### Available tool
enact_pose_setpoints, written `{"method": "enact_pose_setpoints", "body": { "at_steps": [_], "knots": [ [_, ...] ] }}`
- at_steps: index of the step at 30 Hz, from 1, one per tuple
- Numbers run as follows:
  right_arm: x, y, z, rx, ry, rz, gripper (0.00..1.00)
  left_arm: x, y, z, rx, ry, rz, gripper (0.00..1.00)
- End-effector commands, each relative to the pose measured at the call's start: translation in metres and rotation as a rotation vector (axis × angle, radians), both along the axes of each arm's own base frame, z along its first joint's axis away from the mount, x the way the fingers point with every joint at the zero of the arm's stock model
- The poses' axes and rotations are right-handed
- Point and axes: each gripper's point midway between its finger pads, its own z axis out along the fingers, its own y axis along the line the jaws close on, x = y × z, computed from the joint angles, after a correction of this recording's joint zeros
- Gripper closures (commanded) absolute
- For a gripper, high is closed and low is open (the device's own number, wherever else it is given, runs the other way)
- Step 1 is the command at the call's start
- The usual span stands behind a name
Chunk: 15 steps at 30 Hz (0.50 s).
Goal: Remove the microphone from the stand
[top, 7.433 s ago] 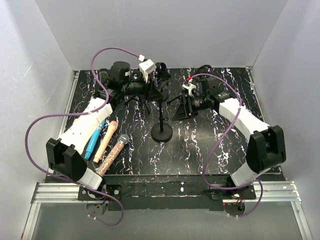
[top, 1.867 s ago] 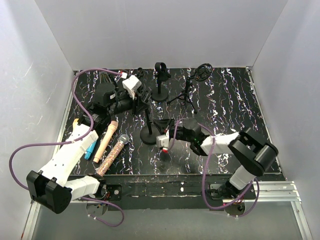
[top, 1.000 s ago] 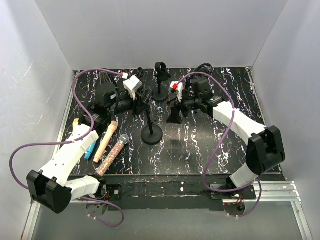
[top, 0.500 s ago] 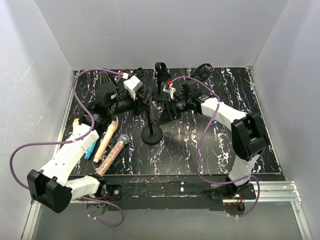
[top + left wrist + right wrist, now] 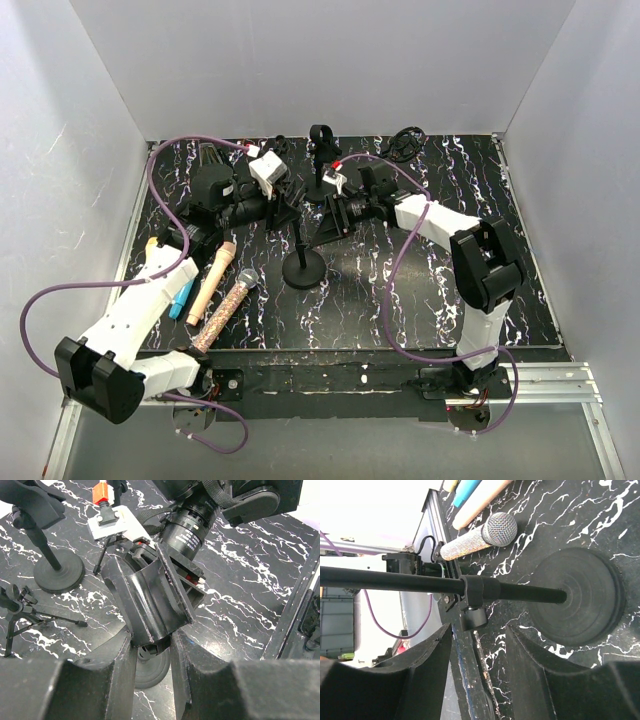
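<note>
The right claw [image 5: 479,635] has moved left, fingers apart but narrowing at the stand's pole [image 5: 410,581]. The left claw [image 5: 150,642] pinches the clip [image 5: 150,595], seemingly empty, so removal looks done; a glitter microphone [image 5: 228,308] lies on the surface [image 5: 400,290].

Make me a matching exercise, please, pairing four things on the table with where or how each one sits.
Things:
1. black stand
2. glitter microphone
3. peach microphone
4. blue object

Places:
A. middle of the three lying side by side
B. standing upright
C. lying closest to the left arm
D. lying nearest the stand's round base

Pairs: 1-B; 2-D; 3-A; 4-C
</note>
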Motion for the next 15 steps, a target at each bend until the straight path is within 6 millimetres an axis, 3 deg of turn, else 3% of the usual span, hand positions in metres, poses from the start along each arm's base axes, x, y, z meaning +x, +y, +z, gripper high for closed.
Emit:
{"method": "enact_pose_setpoints", "body": {
  "at_steps": [1,7,15],
  "knots": [
    [0.002,0.012,0.019,0.087,-0.019,0.056,0.47,-0.001,0.006,-0.004,0.052,0.020,-0.007,1.00],
    [0.002,0.015,0.014,0.094,-0.003,0.070,0.54,-0.002,0.006,-0.005,0.062,0.025,-0.014,1.00],
    [0.000,0.019,0.027,0.132,-0.156,0.102,0.85,-0.001,0.007,-0.007,0.073,0.024,-0.016,1.00]
  ]
}}
